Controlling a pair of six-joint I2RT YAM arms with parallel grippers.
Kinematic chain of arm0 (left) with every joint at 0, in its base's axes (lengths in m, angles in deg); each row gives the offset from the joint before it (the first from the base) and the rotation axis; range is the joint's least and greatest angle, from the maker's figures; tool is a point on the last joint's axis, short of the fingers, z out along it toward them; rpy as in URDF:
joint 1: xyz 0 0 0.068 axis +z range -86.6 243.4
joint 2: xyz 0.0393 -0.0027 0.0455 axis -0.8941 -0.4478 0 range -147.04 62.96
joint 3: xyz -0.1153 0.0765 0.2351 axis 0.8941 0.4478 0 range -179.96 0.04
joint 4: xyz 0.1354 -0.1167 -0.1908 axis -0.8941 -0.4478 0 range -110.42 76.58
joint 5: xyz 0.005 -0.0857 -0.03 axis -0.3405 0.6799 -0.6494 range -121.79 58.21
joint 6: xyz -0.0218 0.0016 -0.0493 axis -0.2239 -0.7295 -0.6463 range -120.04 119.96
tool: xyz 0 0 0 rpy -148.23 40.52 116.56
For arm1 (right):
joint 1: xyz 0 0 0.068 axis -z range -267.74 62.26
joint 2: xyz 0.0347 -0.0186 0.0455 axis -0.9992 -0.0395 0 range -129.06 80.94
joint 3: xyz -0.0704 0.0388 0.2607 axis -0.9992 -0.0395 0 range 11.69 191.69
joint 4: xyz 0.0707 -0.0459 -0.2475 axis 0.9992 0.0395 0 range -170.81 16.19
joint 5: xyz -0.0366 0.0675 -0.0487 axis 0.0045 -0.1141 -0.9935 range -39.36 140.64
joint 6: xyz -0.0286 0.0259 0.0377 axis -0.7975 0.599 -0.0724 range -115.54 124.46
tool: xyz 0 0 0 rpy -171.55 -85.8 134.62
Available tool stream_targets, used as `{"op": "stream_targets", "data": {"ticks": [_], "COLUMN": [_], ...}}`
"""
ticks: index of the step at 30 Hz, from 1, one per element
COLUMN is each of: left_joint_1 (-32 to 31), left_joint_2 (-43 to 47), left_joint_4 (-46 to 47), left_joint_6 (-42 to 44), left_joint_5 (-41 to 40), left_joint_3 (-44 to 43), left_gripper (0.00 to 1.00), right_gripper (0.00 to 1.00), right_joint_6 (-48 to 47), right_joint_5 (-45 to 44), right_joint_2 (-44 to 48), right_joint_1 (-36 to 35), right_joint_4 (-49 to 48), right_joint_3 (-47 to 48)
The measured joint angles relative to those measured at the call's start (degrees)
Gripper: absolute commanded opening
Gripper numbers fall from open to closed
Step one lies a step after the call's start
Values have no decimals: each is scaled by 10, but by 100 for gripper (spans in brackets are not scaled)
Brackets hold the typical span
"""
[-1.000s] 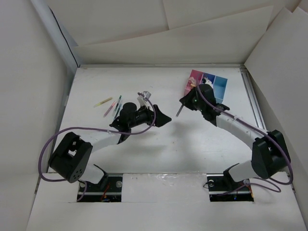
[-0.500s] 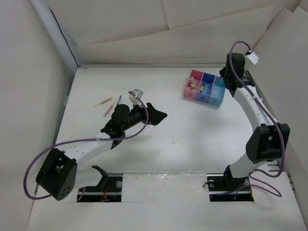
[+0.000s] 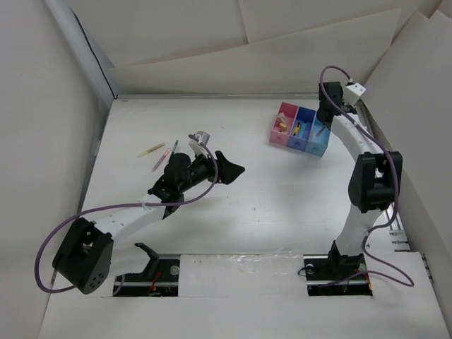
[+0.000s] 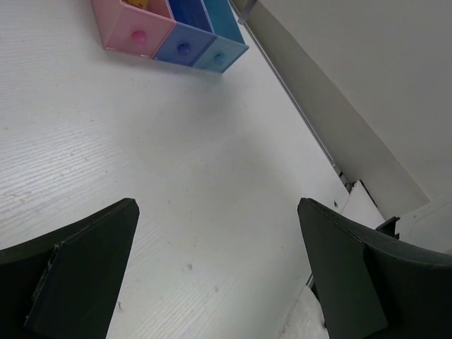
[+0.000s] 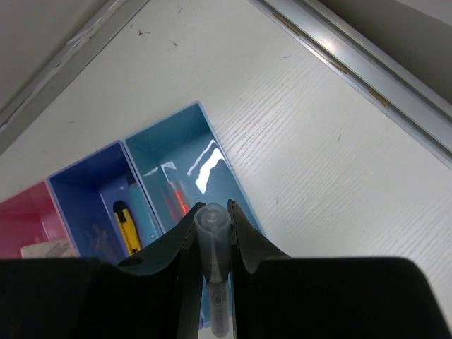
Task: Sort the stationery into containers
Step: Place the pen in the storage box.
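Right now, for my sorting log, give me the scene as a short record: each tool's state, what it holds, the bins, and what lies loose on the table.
left tool: open, empty, over bare table
right tool: shut on a clear pen, over the light-blue bin
bins: pink bin, dark-blue bin and light-blue bin joined in a row
dark-blue bin contents: yellow item
loose on table: yellow pen, pink pen, darker pen, well away from the bins
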Motion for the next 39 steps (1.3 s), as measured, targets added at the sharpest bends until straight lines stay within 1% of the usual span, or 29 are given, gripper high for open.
{"op": "stream_targets", "data": {"ticks": [14, 16, 17, 18, 19, 21, 22, 24, 26, 28, 29, 30, 32, 33, 34, 35, 36, 37, 38, 39], "left_joint_1": [0, 0, 0, 0, 0, 0, 0, 0, 4, 4, 4, 4, 4, 4, 4, 4, 4, 4, 4, 4], "left_joint_2": [0, 0, 0, 0, 0, 0, 0, -1, -4, -5, -5, -5, -5, -5, -5, -5, -6, -6, -6, -7], "left_joint_4": [-9, -11, -12, -14, -18, -28, -34, -43, -53, -60, -63, -64, -66, -68, -71, -75, -78, -83, -90, -100], "left_joint_6": [0, 0, 0, 0, 0, 0, 0, 0, 0, 0, 0, 0, 1, 1, 2, 1, 2, 2, 2, 2], "left_joint_5": [-12, -15, -17, -20, -25, -40, -45, -56, -66, -76, -81, -86, -100, -107, -117, -126, -136, -146, -158, -169], "left_joint_3": [0, 0, 0, 0, 0, 0, 0, 0, 0, 0, 0, 0, 0, 0, 0, 0, 0, 0, -1, -3], "left_gripper": [94, 94, 94, 94, 92, 92, 91, 91, 88, 86, 85, 81, 77, 74, 67, 63, 60, 56, 48, 43], "right_gripper": [0, 5, 9, 15, 27, 38, 47, 52, 59, 60, 60, 60, 60, 58, 55, 50, 31, 20, 12, 4], "right_joint_6": [-13, -13, -13, -13, -13, -13, -11, -10, -9, -8, -8, -8, -4, 0, 5, 10, 15, 23, 31, 39], "right_joint_5": [-42, -45, -46, -47, -47, -49, -49, -49, -49, -49, -48, -48, -46, -45, -43, -39, -33, -25, -12, 2], "right_joint_2": [-68, -70, -70, -70, -70, -70, -70, -70, -70, -70, -70, -70, -65, -59, -49, -32, -8, 24, 63, 106], "right_joint_1": [-20, -20, -20, -20, -20, -21, -21, -22, -23, -24, -25, -26, -28, -29, -31, -35, -40, -48, -59, -73], "right_joint_4": [0, -1, -1, -1, 0, 0, -1, -1, 0, 1, 1, 2, 6, 10, 11, 11, 7, -1, -4, -18], "right_joint_3": [17, 17, 17, 17, 17, 19, 19, 21, 21, 22, 23, 25, 27, 27, 23, 15, 1, -25, -52, -84]}}
